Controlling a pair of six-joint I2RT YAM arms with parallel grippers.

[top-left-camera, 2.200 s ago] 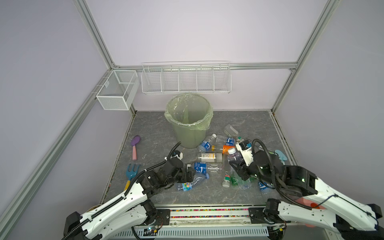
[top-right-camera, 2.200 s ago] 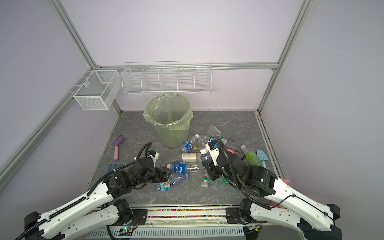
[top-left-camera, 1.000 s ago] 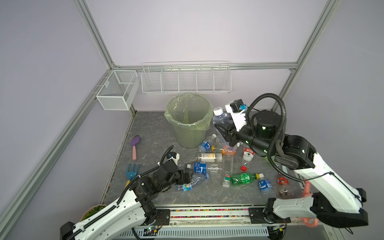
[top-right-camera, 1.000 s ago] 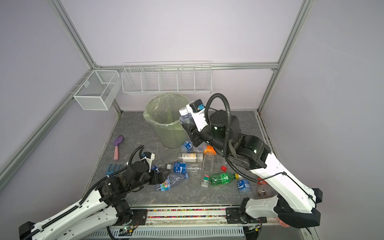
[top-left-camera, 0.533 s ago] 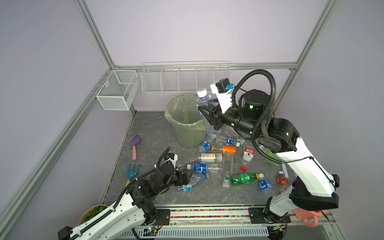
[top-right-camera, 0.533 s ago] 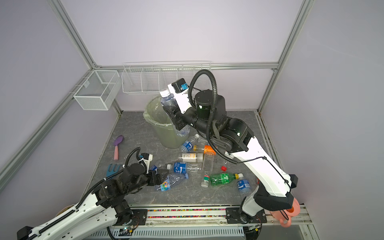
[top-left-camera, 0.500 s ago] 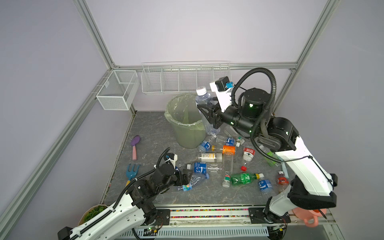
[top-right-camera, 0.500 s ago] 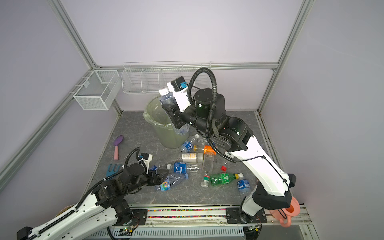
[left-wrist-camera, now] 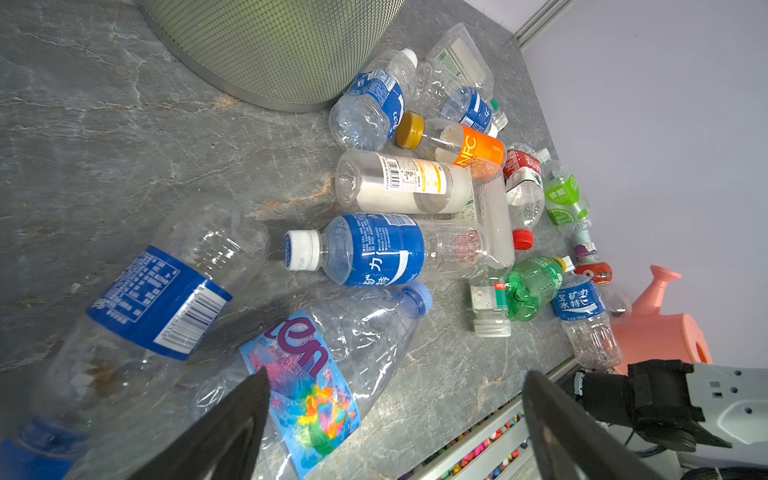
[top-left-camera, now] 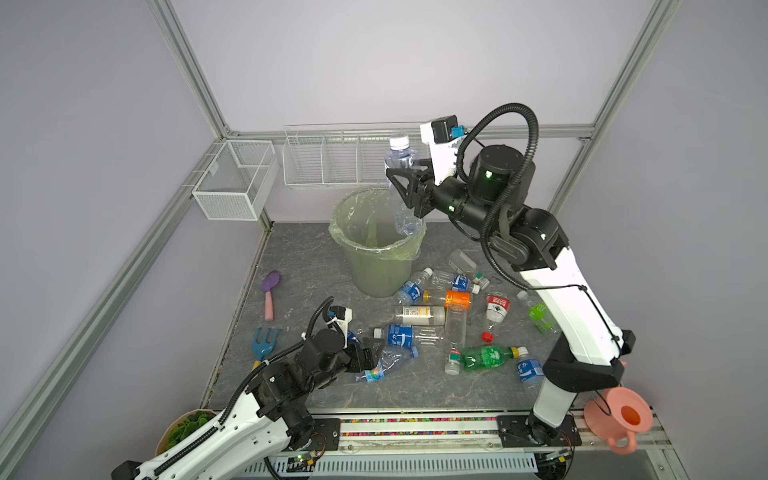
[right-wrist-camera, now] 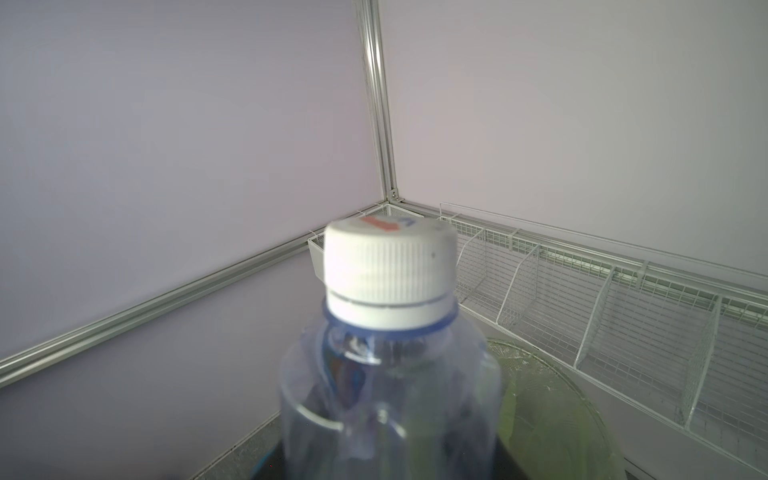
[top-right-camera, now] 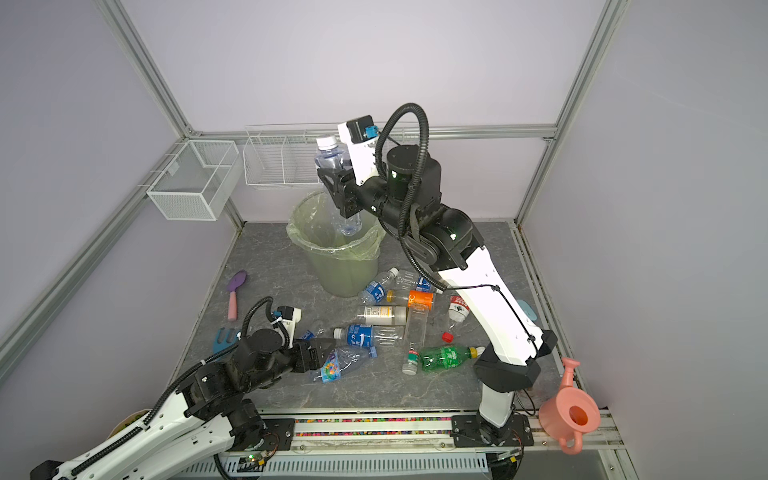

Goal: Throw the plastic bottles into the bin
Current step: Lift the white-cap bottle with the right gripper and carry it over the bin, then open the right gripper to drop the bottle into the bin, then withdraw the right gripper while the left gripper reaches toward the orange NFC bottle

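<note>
My right gripper (top-left-camera: 406,185) is shut on a clear plastic bottle (top-left-camera: 402,164) with a white cap, held upright high above the right side of the bin (top-left-camera: 376,253); the same bottle (right-wrist-camera: 390,374) fills the right wrist view and hides the fingers. My left gripper (left-wrist-camera: 395,376) stands open low over the table, one finger over a crumpled bottle (left-wrist-camera: 316,365) with a multicoloured label. Several more bottles lie beyond, among them a blue-labelled one (left-wrist-camera: 374,249), an orange-labelled one (top-left-camera: 456,298) and a green one (top-left-camera: 486,357). The pale-green bin (top-right-camera: 340,257) shows in both top views.
Two white wire baskets (top-left-camera: 235,178) (top-left-camera: 332,164) hang on the back walls. A purple and pink spade (top-left-camera: 270,293) and a blue hand rake (top-left-camera: 266,340) lie left. A pink watering can (top-left-camera: 619,415) stands at the front right, a red cap (top-left-camera: 487,336) on one of the bottles.
My right arm has carried the clear bottle up and leftward, from beside the bin to above its rim. My left gripper has stayed open by the multicoloured bottle.
</note>
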